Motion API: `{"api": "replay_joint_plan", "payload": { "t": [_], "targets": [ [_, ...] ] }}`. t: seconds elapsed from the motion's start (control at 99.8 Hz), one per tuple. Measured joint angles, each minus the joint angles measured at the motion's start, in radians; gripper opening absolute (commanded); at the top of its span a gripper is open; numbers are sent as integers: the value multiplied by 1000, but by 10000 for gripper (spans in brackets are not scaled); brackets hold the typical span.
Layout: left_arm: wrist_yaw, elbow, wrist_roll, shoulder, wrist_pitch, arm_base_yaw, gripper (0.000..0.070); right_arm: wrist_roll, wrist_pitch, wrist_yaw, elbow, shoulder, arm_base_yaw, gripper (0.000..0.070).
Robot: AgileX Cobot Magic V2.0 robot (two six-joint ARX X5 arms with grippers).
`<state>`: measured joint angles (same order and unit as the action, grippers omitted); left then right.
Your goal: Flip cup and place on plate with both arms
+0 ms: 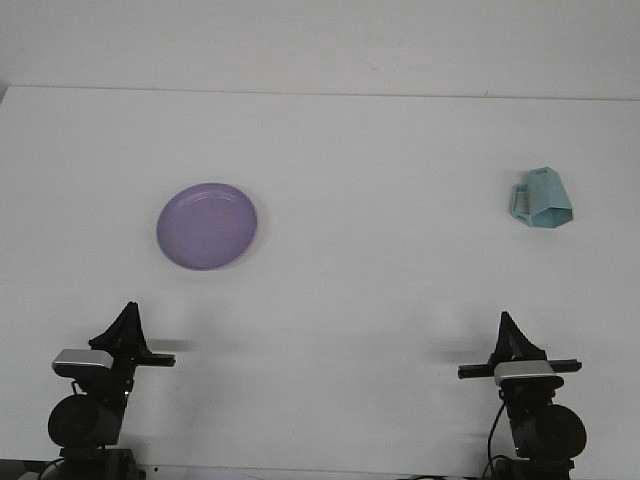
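A round purple plate (207,225) lies flat on the white table (380,200), left of centre. Far to the right sits a teal cup (542,198) with faceted sides and its handle on the left. It lies on its side, with the wider end toward the near edge. My left gripper (128,308) stands at the near left edge, well below the plate, shut and holding nothing. At the near right edge is my right gripper (507,318), also shut and empty, a good way in front of the cup.
The table's far edge meets a pale wall at the top of the view. Both arm bases sit at the near edge.
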<state>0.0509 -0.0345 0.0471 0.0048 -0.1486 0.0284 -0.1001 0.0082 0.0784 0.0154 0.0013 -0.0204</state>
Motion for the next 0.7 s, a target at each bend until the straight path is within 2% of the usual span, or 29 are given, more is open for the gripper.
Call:
{"api": "replay_joint_plan", "payload": {
  "t": [0.24,0.421,0.481,0.611,0.701],
  "targets": [
    [0,0,0,0,0,0,15,17,0,0,0,0,0,0],
    [0,0,1,0,0,0,14,177,37,-5,0,0,0,0],
    [0,0,6,0,0,0,14,221,63,-43,5,0,0,0],
    [0,0,16,0,0,0,14,265,50,-181,89,33,0,0],
    [0,0,19,0,0,0,14,269,51,-210,190,103,0,0]
  ]
}}
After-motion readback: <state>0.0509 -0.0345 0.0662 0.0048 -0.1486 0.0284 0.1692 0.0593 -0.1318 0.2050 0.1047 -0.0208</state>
